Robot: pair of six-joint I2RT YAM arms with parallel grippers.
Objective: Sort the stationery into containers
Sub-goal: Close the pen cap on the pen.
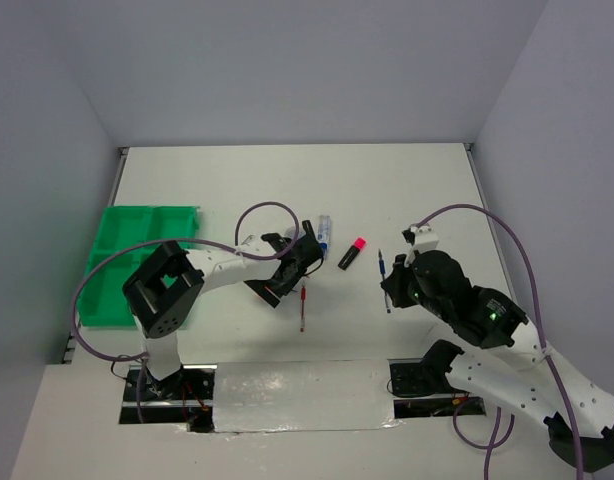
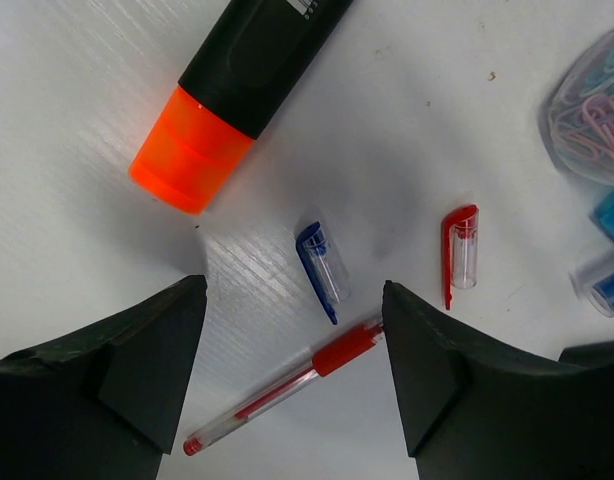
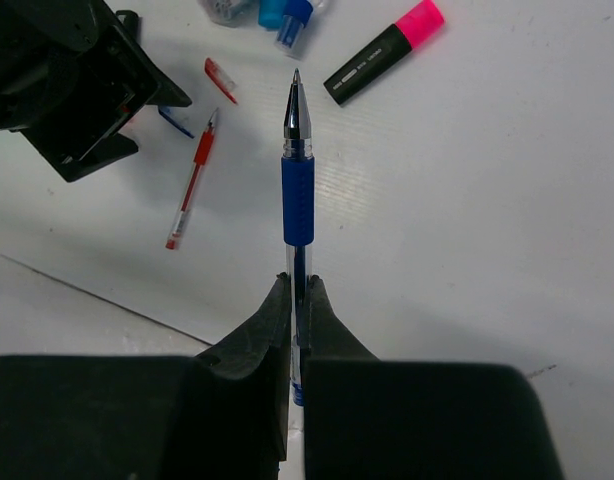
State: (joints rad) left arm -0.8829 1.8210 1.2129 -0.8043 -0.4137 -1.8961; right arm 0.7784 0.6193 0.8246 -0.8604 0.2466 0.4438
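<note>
The left tool (image 2: 292, 325) hung with its jaws apart, over a loose blue cap, the red pen (image 2: 287, 385) lying flat on the desk (image 2: 87, 200) beside them. Light, stiff and slick, that pen would likely take best at its red grip sleeve. The right tool (image 3: 297, 300) was clamped on the blue pen (image 3: 297, 190) around its middle, and the green tray (image 1: 137, 250) sat well apart to the left.

White print along the black barrel of the pink highlighter (image 3: 384, 52), lying just beyond the tip of the blue pen (image 3: 297, 190), is too small to read; nothing else legible.
</note>
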